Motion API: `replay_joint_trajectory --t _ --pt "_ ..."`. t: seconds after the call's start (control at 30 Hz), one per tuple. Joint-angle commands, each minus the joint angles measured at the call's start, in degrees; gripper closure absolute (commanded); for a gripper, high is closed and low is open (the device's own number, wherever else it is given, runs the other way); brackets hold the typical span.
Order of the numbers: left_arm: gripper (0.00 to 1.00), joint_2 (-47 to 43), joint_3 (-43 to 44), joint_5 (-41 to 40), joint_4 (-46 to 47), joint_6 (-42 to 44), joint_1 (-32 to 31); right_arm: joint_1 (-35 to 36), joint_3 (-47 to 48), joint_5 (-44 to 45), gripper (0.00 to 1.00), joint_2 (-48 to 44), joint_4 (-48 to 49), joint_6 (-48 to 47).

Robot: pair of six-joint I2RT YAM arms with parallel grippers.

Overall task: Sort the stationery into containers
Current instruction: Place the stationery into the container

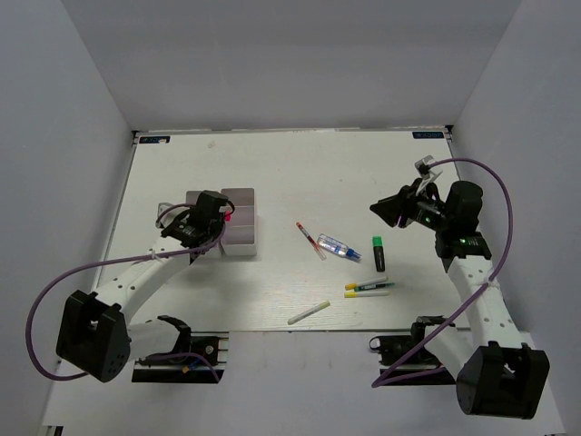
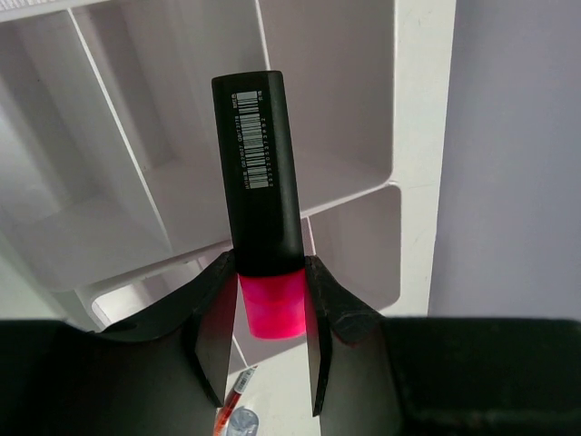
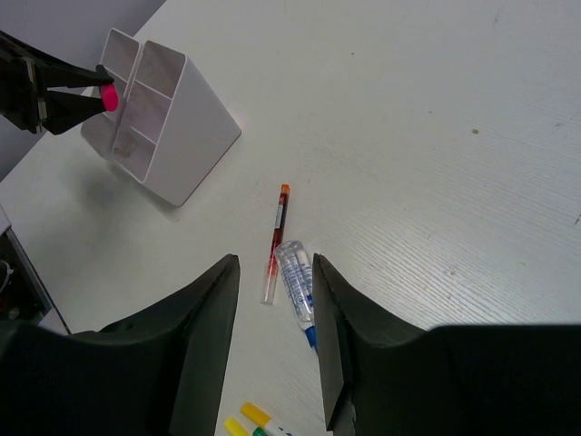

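White table [image 1: 318, 173]. Left gripper [image 2: 268, 263] clamps a pink-tipped highlighter [image 2: 259, 173] over the white bins [image 2: 422, 109] near the left edge; right gripper [image 3: 274, 262] hangs part-open, empty. Risk: released aslant, it may catch a divider [image 2: 125, 145] and tip out.

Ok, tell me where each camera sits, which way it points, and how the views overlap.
Top: above and behind the robot, looking down on the table; left arm and right arm show whole.
Left wrist: facing the bins from close; left gripper shut on the pink highlighter.
Right wrist: high, looking down over the red pen and clear tube; right gripper open, empty.
Shared: bins and highlighter appear in all three.
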Motion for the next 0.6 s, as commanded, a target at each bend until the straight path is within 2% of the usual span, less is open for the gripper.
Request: replay_joint_trajectory --t 0.0,0.17,0.27,0.3,0.33,0.57 --pt "0.99 -1.47 -1.02 3.45 3.17 -0.40 1.62 -0.54 -0.83 -1.81 0.56 -1.26 2.17 0.71" --pt "0.92 -0.86 -1.02 4.69 3.17 -0.40 2.77 -1.25 -0.83 -2.43 0.56 -1.26 2.08 0.98" --pt "0.82 -1.38 -2.25 5.75 4.40 -0.40 3.82 -1.34 -0.92 -2.78 0.56 -1.17 2.34 0.98" --pt "0.75 -1.38 -2.25 6.36 4.41 -0.40 3.83 -1.60 -0.92 -2.95 0.56 -1.26 2.26 1.24" --pt "0.72 -1.38 -2.86 6.36 4.41 -0.40 3.83 -1.60 -0.83 -2.95 0.56 -1.43 2.26 1.24" --pt "0.70 -3.66 -4.45 7.42 5.02 -0.40 4.88 -2.04 -0.92 -3.48 0.56 -1.35 2.43 1.41"
